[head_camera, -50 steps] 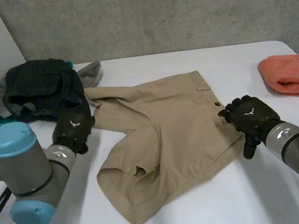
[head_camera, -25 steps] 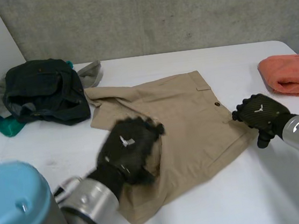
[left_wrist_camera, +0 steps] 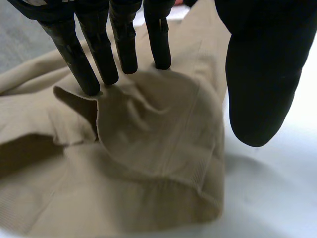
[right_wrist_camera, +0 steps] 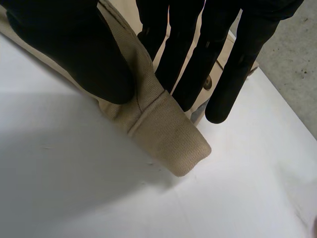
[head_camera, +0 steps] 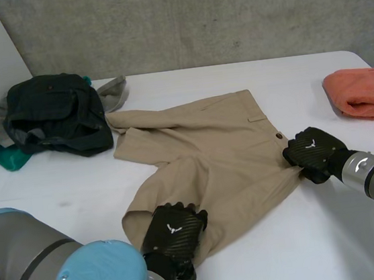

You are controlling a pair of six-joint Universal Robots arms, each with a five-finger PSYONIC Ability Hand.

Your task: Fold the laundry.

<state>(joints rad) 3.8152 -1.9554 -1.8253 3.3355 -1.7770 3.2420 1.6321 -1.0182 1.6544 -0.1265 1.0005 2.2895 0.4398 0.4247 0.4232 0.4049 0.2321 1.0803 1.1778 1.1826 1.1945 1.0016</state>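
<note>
— Item one: the shorts?
— Tan shorts (head_camera: pixel 209 154), lying flat in the middle of the table (head_camera: pixel 307 248), waistband to the right, legs left and near.
— Left hand?
— My left hand (head_camera: pixel 174 231): at the near leg hem, fingers (left_wrist_camera: pixel 124 44) straight, tips on the cloth, thumb clear of it.
— Right hand?
— My right hand (head_camera: pixel 312 154): pinches the waistband corner between thumb (right_wrist_camera: pixel 74 54) and fingers.
— Other stock?
— Heap of dark clothes (head_camera: pixel 52 115), far left; orange cloth (head_camera: pixel 364 93), far right.

tan shorts (head_camera: pixel 208 151): 1 | dark clothes heap (head_camera: pixel 52 115): 1 | orange cloth (head_camera: pixel 364 93): 1
</note>
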